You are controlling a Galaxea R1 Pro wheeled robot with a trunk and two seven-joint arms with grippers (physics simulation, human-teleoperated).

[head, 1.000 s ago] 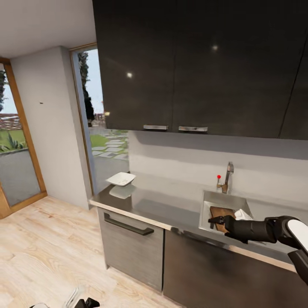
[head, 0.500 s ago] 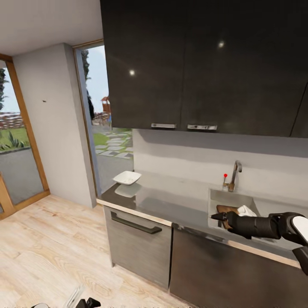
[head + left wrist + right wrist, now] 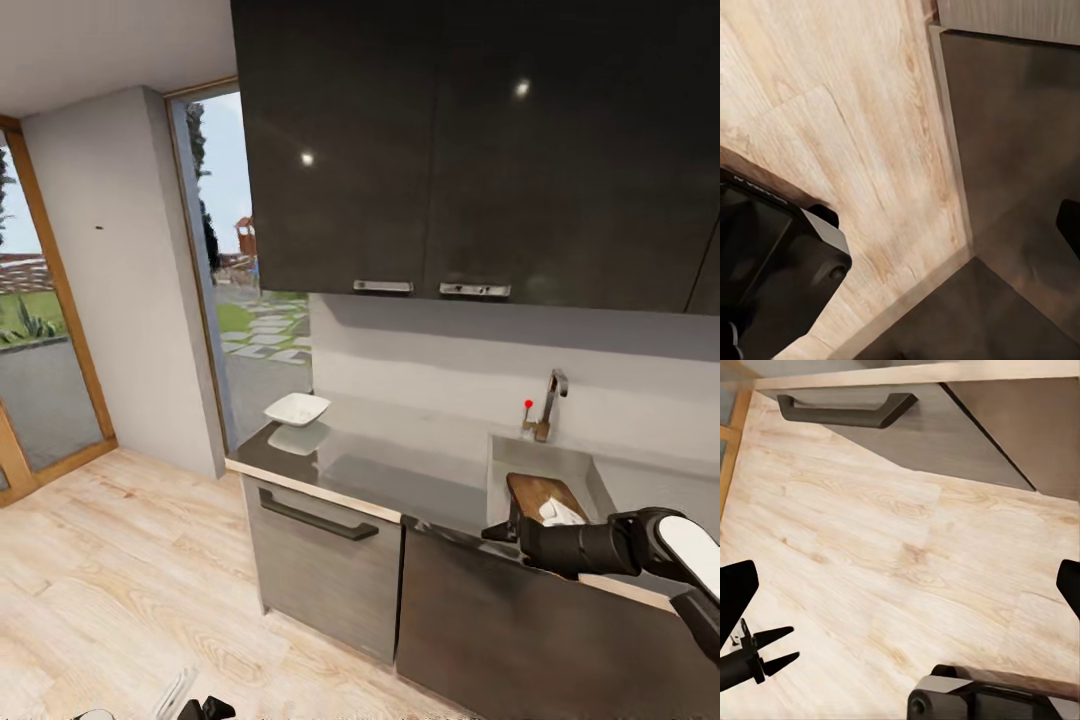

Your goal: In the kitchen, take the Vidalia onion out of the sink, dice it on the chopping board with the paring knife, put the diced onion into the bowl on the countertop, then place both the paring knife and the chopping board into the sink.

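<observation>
We find the chopping board [image 3: 540, 494] lying inside the sink [image 3: 520, 458], its dark brown wood tilted against the steel basin, with something white showing at its near end. We cannot tell what that white thing is. The chrome tap [image 3: 552, 400] with its red knob stands at the sink's twelve o'clock. Our right gripper [image 3: 497, 531] hangs at the basin's six o'clock, over the counter edge, partly masking the board; its fingertips sit wide apart at the right wrist view's edges, so it is released. At ten o'clock from the sink, well apart on the glossy grey countertop [image 3: 380, 470], rests the squarish white bowl [image 3: 297, 408]; its contents are unreadable. Below runs a dark bar handle [image 3: 318, 517] on the grey cabinet front. Our left gripper [image 3: 205, 709] hangs low above the pale plank floor [image 3: 110, 570]; we cannot tell its state.
</observation>
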